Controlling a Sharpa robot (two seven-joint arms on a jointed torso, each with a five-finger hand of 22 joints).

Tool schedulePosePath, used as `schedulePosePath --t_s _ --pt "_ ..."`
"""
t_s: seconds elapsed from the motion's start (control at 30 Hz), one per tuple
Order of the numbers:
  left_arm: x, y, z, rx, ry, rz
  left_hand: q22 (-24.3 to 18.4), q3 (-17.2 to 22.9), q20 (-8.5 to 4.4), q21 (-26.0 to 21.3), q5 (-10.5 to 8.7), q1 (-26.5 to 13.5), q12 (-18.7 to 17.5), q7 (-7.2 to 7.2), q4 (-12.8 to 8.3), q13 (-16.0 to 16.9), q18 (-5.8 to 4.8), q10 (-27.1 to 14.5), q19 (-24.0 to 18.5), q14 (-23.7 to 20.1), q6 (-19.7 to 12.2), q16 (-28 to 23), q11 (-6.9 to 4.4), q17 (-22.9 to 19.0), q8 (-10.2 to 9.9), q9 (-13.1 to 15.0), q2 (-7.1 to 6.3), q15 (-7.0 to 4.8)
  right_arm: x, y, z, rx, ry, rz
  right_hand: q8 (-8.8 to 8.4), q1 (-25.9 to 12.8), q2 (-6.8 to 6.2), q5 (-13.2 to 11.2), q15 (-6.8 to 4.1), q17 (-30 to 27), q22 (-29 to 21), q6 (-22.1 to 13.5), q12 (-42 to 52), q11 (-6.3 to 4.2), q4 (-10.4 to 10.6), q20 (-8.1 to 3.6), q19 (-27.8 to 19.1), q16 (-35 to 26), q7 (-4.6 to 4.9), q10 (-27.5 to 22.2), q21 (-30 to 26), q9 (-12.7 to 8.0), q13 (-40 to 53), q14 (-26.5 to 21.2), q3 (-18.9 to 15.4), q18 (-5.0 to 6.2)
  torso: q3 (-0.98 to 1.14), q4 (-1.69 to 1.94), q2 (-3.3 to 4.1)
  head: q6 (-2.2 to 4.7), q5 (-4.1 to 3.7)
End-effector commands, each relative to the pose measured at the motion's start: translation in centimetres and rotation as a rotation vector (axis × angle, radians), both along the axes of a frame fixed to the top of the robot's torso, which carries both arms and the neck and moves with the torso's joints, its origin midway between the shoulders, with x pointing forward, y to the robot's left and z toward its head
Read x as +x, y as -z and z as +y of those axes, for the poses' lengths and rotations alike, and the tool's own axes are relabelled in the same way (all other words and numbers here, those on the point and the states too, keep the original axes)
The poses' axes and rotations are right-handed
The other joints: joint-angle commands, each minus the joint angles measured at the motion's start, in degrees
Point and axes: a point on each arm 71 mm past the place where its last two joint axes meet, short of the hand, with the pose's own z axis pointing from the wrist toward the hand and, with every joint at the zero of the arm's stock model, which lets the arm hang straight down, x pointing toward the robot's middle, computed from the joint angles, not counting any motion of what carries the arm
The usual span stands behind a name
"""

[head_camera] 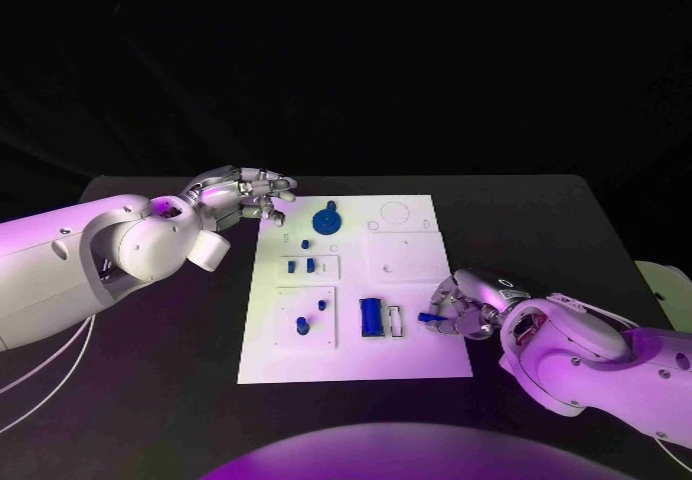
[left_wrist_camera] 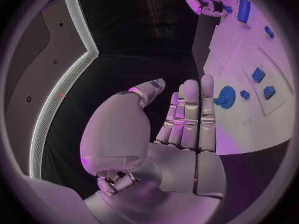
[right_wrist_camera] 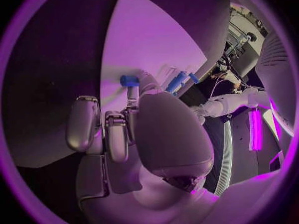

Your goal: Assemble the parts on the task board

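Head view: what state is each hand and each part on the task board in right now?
Left hand: holds nothing, above the board's far left corner.
Right hand: pinches a small blue peg in its fingers.
Round blue part: lies on the task board.
Blue rectangular block: sits in its frame.

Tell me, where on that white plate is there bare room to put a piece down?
The task board is bare along its near strip and across its right half, around the empty outlines. Its left column is crowded: the round blue part, small blue parts and the blue block.
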Motion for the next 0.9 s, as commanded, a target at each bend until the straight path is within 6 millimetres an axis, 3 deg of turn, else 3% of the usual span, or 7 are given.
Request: schedulePosePath --t_s 0.03,0.23,0.47,0.8,0.9 --pt "-0.1 -0.1 -0.2 -0.012 0.014 -0.001 -0.1 0.0 -0.01 -0.2 0.15 -0.3 0.3 0.16 0.2 -0.1 0.58 -0.5 0.6 -0.1 -0.5 -0.1 -0.03 -0.1 0.3 0.1 -0.08 0.06 -0.2 -0.4 0.3 0.042 0.036 0.035 0.35 0.3 1.90 0.6 -0.36 13.9 9.1 0.3 0.1 -0.94 0.0 -0.40 1.1 0.3 -0.04 0.7 0.4 0.5 1.9 5.7 1.1 -0.82 -0.07 0.05 -0.03 -0.03 -0.07" --pt "-0.1 -0.1 -0.4 -0.012 0.020 0.002 -0.1 -0.1 -0.01 -0.3 0.15 -0.4 0.4 0.16 0.3 -0.2 0.58 -0.6 0.6 -0.1 -0.6 -0.1 -0.01 -0.1 0.5 0.1 -0.08 0.07 -0.2 -1.1 1.1 0.134 0.084 0.093 0.32 -0.2 1.56 1.4 -0.45 14.2 9.3 0.2 0.3 -1.02 -0.1 -0.53 1.3 0.4 -0.08 1.0 0.7 0.6 2.2 5.8 3.8 -0.87 0.01 0.09 0.00 0.00 -0.10" --pt "-0.1 0.0 -0.5 -0.012 0.024 0.006 -0.2 -0.1 0.00 -0.4 0.13 -0.6 0.4 0.19 0.4 -0.2 0.57 -0.6 0.7 -0.1 -0.6 -0.1 0.01 -0.1 0.5 0.1 -0.13 0.09 -0.2 -1.1 2.3 0.191 0.099 0.150 0.37 -4.0 -0.67 1.2 -0.38 14.4 9.5 0.4 0.5 -0.93 0.0 -0.49 1.4 0.5 0.03 1.2 0.7 0.8 2.5 5.8 6.9 -0.90 0.02 0.04 0.06 -0.19 0.02" --pt "0.0 0.1 -0.7 -0.015 0.024 0.003 -0.2 -0.2 0.00 -0.4 0.14 -0.6 0.4 0.19 0.4 -0.2 0.57 -0.6 0.7 -0.1 -0.6 -0.1 0.01 -0.1 0.5 0.1 -0.12 0.10 0.0 -0.8 3.4 0.201 0.079 0.175 0.47 -11.3 -2.12 1.9 -0.28 14.5 9.7 0.7 0.9 -0.83 0.0 -0.38 1.5 0.5 0.14 1.6 0.8 1.1 3.0 5.8 12.1 -0.93 0.00 0.03 0.07 -0.35 -0.01" --pt "0.0 0.1 -0.7 -0.015 0.025 0.003 -0.2 -0.2 0.00 -0.4 0.14 -0.6 0.4 0.19 0.4 -0.2 0.57 -0.6 0.7 -0.1 -0.6 -0.1 0.01 -0.1 0.5 0.1 -0.12 0.10 0.1 -0.6 3.7 0.195 0.067 0.187 0.61 -16.4 -1.86 1.2 -0.19 14.7 9.8 0.9 1.1 -0.74 0.0 -0.28 1.6 0.6 0.21 1.8 1.0 1.3 3.2 5.9 13.8 -0.98 0.01 0.08 0.09 -0.43 0.01"
